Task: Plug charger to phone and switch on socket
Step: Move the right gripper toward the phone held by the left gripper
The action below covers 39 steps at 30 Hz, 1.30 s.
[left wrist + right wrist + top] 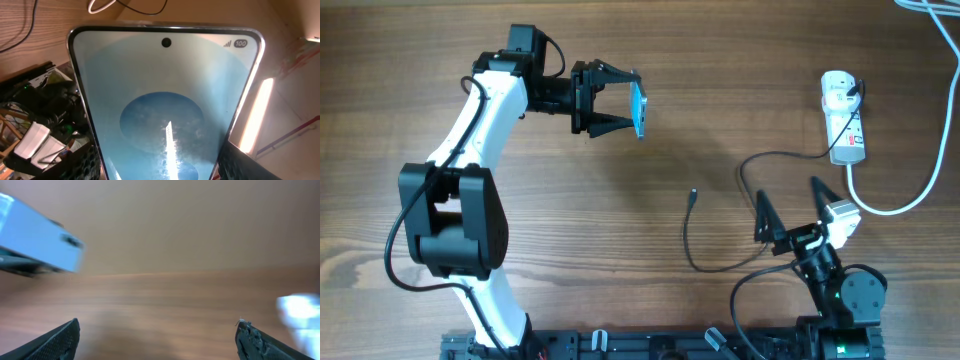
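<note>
My left gripper is shut on the phone and holds it on edge above the table's far middle. In the left wrist view the phone fills the frame, its blue screen facing the camera and the gripper fingers on both its long edges. The socket lies at the far right. The charger, a thin black cable, runs from the socket in a loop, and its plug end lies free mid-table. My right gripper is open and empty, right of the plug end. The right wrist view is blurred.
A thicker white cable runs from the socket along the right side to the far right corner. A blurred pale block shows upper left in the right wrist view; what it is cannot be told. The arm bases stand at the near edge.
</note>
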Available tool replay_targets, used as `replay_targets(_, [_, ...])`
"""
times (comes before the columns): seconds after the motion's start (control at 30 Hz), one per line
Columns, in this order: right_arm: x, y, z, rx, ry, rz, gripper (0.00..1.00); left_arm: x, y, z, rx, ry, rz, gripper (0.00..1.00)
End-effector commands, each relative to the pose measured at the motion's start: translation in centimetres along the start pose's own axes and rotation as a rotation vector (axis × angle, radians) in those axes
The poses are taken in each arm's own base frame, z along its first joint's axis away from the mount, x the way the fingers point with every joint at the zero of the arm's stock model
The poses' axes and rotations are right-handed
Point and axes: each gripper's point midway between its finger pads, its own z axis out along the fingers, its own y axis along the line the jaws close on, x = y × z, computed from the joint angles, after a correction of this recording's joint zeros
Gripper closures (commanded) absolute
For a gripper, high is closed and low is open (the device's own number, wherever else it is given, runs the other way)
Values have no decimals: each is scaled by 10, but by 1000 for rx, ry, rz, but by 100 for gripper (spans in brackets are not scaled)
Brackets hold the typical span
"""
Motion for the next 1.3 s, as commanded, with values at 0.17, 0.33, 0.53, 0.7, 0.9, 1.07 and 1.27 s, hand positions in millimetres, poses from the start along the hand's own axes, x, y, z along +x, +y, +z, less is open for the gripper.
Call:
replay_targets(0.17, [-65,72,-22,-420,-153,344,0,24,-20,-2,37,42,53,33])
replay_targets(0.33, [-122,93,-33,-421,-193,158,0,24,-20,-2,37,42,53,33])
replay_targets(0.53, [-128,90,-11,-305,177,34,0,24,-20,-2,37,42,53,33])
replay_targets(0.7, [-130,117,-4,-455,354,320,0,24,-20,-2,37,42,53,33])
replay_targets(0.9, [-160,146,7,-705,344,321,4,24,-20,-2,37,42,53,33])
replay_targets(1.07, [-170,141,25,-570,411,306,1,24,-20,-2,37,42,53,33])
replay_targets(1.27, [-160,130,53,-239,629,145,1,24,-20,-2,37,41,53,33])
